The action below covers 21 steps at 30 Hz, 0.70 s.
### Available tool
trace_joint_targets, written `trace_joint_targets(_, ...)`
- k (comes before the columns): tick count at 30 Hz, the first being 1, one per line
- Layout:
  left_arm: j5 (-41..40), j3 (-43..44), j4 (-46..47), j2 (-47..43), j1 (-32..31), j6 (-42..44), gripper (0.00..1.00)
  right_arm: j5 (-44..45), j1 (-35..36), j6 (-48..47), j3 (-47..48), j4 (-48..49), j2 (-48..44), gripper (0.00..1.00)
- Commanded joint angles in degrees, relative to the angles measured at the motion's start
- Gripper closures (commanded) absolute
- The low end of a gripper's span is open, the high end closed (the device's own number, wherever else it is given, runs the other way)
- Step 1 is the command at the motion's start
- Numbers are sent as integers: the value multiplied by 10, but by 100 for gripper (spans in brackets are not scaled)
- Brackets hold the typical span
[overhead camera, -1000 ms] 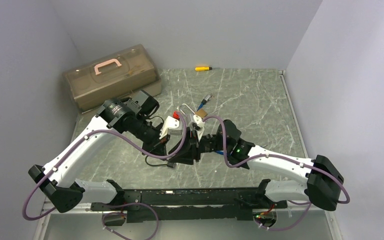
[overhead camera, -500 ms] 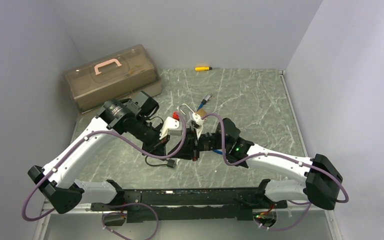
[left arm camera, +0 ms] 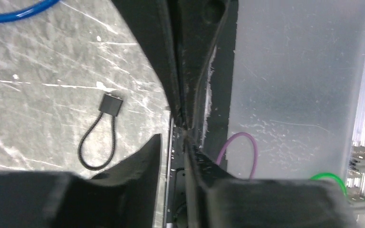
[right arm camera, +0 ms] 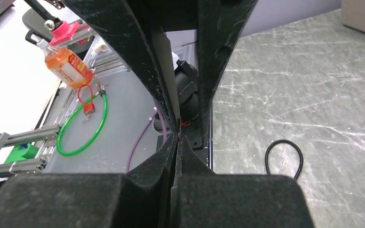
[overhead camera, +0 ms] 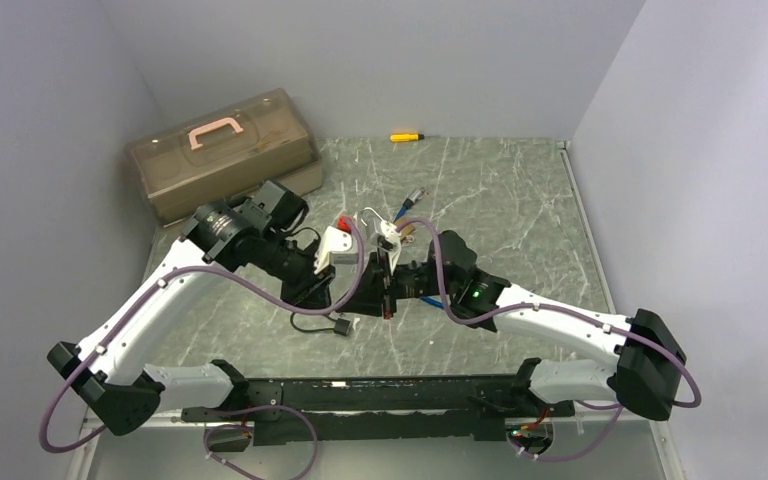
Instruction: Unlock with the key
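My two grippers meet nose to nose above the middle of the table. The left gripper [overhead camera: 352, 300] [left arm camera: 173, 142] stands a little open. A thin grey strip, seemingly the key [left arm camera: 187, 180], lies edge-on against its right finger. The right gripper [overhead camera: 378, 296] [right arm camera: 177, 137] is shut, its tips pinching the strip's far end. Behind the arms lies a small brass padlock [overhead camera: 407, 231] with a silver shackle, partly hidden by a purple cable.
A black cord loop with a small block [overhead camera: 332, 325] [left arm camera: 100, 137] [right arm camera: 284, 159] lies on the table under the grippers. A brown toolbox [overhead camera: 222, 150] stands at the back left, a yellow screwdriver [overhead camera: 405, 136] by the back wall. A small metal piece [overhead camera: 416, 196] lies beyond the padlock.
The right gripper has closed at the left gripper's tips. The left gripper has parted its fingers slightly. Both arms have stayed nearly where they were.
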Motion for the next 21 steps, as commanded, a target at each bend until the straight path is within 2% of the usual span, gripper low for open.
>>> trace_joint_targets(1,-8,-19,66,-36,19,-17,64,18,1,9,-2,-4,-37,100)
trace_joint_targets(3,-21,-34,96,-53,33,-24,46,28,1,12,-8,-12,-51,100)
trace_joint_targets(4,-27,-41,112,-63,43,-22,32,32,0,13,-12,-16,-57,100)
trace_joint_targets(5,-33,-54,127,-74,55,-18,9,36,0,14,-17,-21,-63,100)
trace_joint_targets(6,-40,-68,147,-88,69,-15,2,39,0,16,-22,-25,-71,100)
trace_joint_targets(10,-27,-123,213,-125,118,8,1,46,-10,28,-50,-38,-99,100)
trace_joint_targets(13,-40,-190,260,-129,121,30,1,51,-24,36,-74,-57,-122,100)
trace_joint_targets(21,-61,-405,401,-126,118,165,1,78,-57,57,-126,-106,-200,100)
